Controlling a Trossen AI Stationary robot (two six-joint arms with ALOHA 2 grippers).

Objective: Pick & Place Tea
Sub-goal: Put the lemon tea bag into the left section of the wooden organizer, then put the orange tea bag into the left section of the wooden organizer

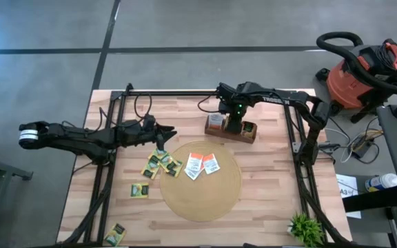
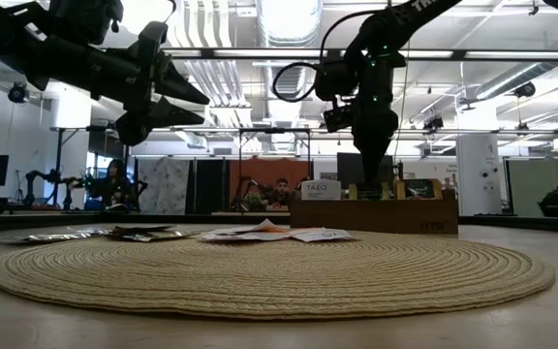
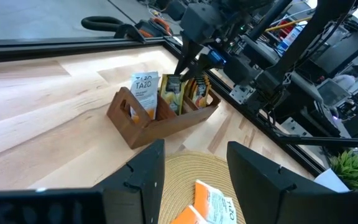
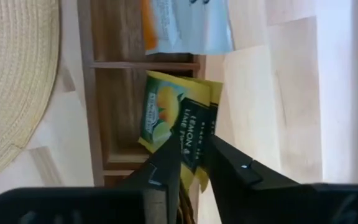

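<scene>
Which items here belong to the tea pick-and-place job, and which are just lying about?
Job items:
- yellow sachet between the right hand fingers, over the wooden box
- white-orange sachets on the round mat
- yellow-green sachets on the table

Lying about:
- red vacuum
- small plant

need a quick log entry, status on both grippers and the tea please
Right gripper over the wooden box, fingers astride a yellow sachet in the middle compartment. Left gripper open, above the mat's edge. Nothing blocking.
</scene>
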